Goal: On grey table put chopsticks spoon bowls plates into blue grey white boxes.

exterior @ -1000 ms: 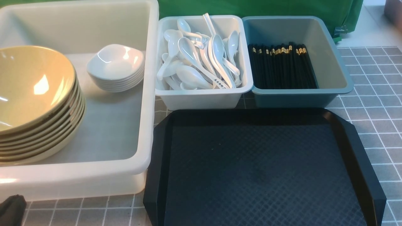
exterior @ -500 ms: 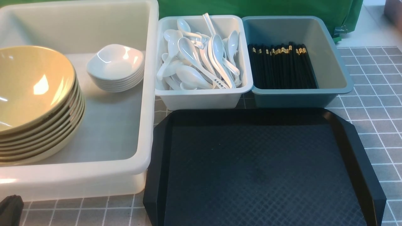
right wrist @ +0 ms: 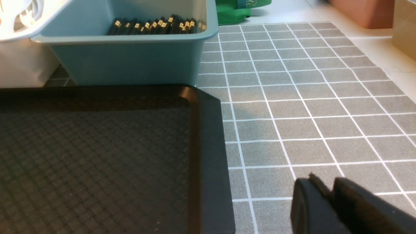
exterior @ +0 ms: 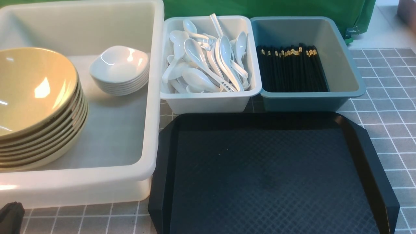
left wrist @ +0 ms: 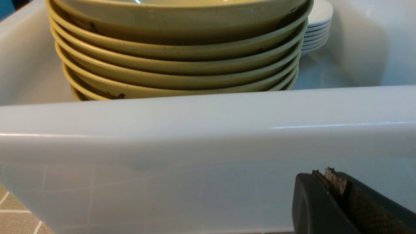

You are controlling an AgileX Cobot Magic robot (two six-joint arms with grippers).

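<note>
Olive bowls (left wrist: 175, 65) fill left wrist view; left claw (left wrist: 328, 182) closed, empty; right claw (right wrist: 328, 191) part open

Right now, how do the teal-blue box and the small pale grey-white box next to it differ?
The teal-blue box holds black chopsticks lying parallel in a neat row; the pale grey-white box holds white spoons heaped at mixed angles. The teal-blue box has bare floor along one side; the pale one looks full across. Both stand side by side on the grey table, behind the black tray.
</note>
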